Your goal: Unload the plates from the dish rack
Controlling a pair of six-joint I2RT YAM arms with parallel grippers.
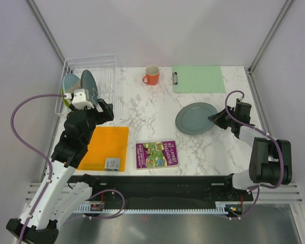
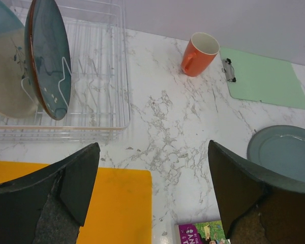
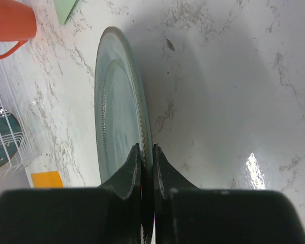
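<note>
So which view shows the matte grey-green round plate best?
Top external: the matte grey-green round plate shows nearly whole, face-on. Right wrist shows it foreshortened, rim pinched by the right tool. Left wrist catches only a cropped part.

The left tool [image 2: 152, 147] hangs over the marble worktop [image 2: 168, 117] with its two dark fingers spread wide and nothing between them. At upper left the white wire dish rack [image 2: 99, 81] holds two plates on edge, a cream-and-blue plate [image 2: 5, 71] and, just right of it, a dark teal plate [image 2: 48, 56]. An orange mug [image 2: 198, 53] stands beside a green clipboard [image 2: 264, 79], a grey-green plate [image 2: 287, 152] is held tilted by the right tool at the right edge, and an orange mat [image 2: 117, 203] and a book [image 2: 203, 234] corner show below.
</note>
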